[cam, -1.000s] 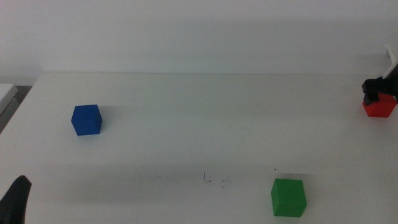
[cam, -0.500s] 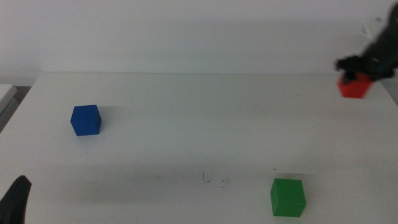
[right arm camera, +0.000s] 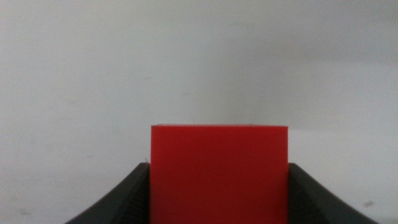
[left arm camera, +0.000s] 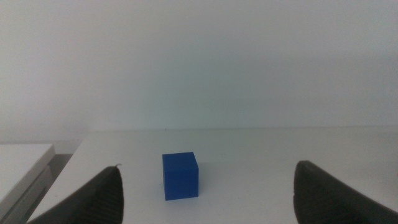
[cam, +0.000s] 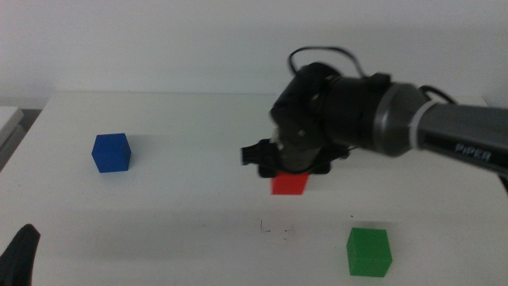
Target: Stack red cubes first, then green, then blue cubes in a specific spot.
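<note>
Jaws of the right end effector (cam: 287,168) are clamped on the red cube (cam: 289,183), held over the middle of the white counter (cam: 198,143), just behind the faint dark specks (cam: 274,230). Green cube (cam: 369,252) sits near front right, blue cube (cam: 110,152) far left. Left end effector (left arm camera: 208,214) waits at the front-left corner, jaws spread wide.

The light is soft and bright, with no glare. The table (cam: 198,143) looks pale white. The right arm (cam: 341,119) looks blurry. Shadows under things are faint and gray.
</note>
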Available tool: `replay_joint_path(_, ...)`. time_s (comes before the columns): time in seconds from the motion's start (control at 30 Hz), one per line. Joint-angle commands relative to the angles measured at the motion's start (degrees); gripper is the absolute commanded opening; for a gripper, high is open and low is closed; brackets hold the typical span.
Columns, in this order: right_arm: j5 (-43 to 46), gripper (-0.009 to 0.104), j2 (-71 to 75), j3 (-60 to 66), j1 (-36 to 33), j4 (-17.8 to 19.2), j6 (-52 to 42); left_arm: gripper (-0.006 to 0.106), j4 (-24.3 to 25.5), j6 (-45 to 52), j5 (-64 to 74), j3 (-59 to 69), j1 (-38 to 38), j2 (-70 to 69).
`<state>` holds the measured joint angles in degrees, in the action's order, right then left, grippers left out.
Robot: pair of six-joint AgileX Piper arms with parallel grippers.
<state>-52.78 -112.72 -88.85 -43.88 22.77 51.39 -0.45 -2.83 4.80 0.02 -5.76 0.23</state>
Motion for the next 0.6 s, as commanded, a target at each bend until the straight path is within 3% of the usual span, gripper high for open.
replay_joint_path(0.0, 0.5, 0.002, -0.5, 0.2, -1.6, 2.4, 5.9, 0.094, 0.0, -0.1, -0.8, 0.0, 0.1, -0.2)
replay_joint_path(0.27, 0.7, 0.002, -3.8, 0.1, -2.7, -1.1, 9.2, 0.094, 0.0, -0.1, -0.8, 0.0, 0.1, -0.2)
replay_joint_path(0.57, 1.7, 0.005, -7.1, 0.1, -3.2, -0.8, 9.2, 0.094, 0.0, -0.1, -0.8, 0.0, 0.1, -0.2)
